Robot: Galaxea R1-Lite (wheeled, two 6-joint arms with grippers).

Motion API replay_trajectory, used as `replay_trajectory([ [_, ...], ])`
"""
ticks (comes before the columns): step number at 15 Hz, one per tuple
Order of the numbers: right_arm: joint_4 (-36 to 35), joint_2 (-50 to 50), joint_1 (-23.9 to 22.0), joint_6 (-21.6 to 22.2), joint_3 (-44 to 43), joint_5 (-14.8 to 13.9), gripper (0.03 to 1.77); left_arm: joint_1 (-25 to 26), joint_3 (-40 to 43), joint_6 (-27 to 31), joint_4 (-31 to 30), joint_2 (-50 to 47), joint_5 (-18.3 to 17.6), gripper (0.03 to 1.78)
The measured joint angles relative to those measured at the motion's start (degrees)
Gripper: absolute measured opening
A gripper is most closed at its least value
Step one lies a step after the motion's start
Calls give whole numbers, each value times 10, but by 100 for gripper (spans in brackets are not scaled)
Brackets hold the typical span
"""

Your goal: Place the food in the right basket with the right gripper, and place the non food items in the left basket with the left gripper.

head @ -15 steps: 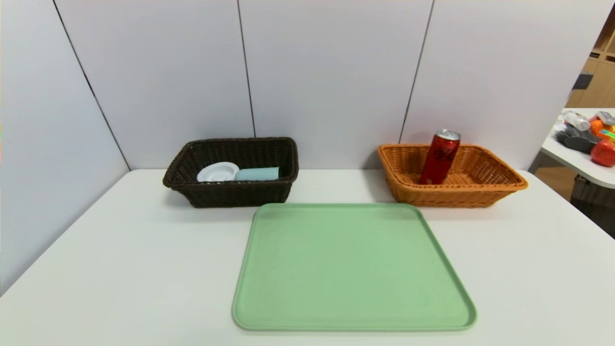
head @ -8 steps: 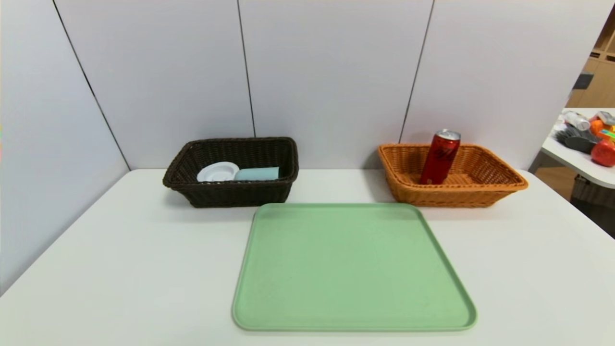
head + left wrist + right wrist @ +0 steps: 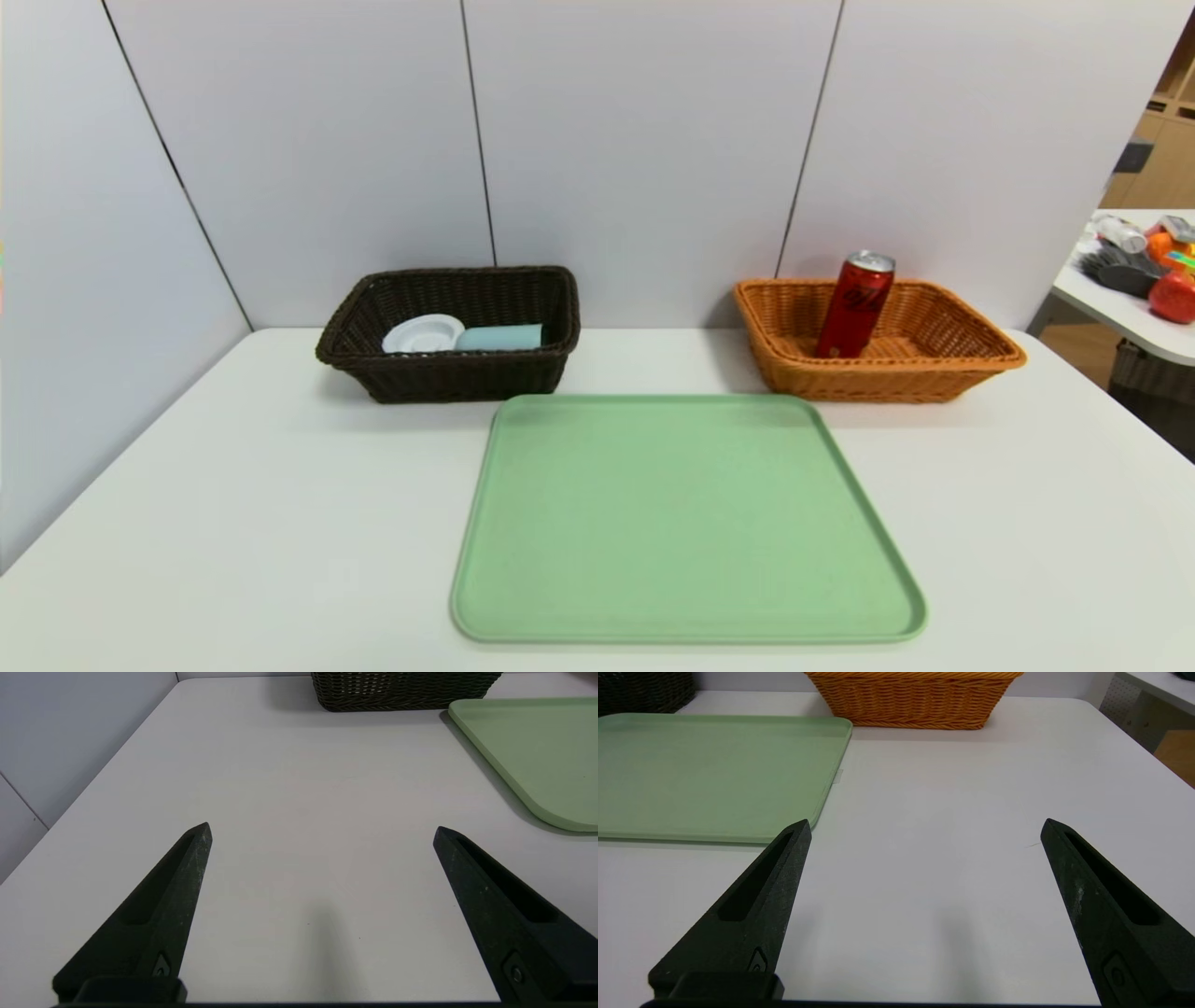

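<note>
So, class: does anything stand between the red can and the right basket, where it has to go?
Nothing visible does: the red can already leans inside the right basket, with both grippers away from it.

White table (image 3: 280, 523), two baskets, tray (image 3: 686, 513).

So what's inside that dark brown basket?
The dark brown basket holds a white disc and a blue-grey cup on its side. The near wall hides their lower parts and whatever lies below.

A lab-like workstation, judging by the pale partition panels (image 3: 644, 140) around a plain white table (image 3: 280, 504).
</note>
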Motion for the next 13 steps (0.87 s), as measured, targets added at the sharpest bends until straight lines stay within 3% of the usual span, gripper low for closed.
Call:
replay_trajectory([
  [13, 0, 0, 0, 4, 0, -15, 170, 0, 0, 0, 0, 0, 0, 169],
])
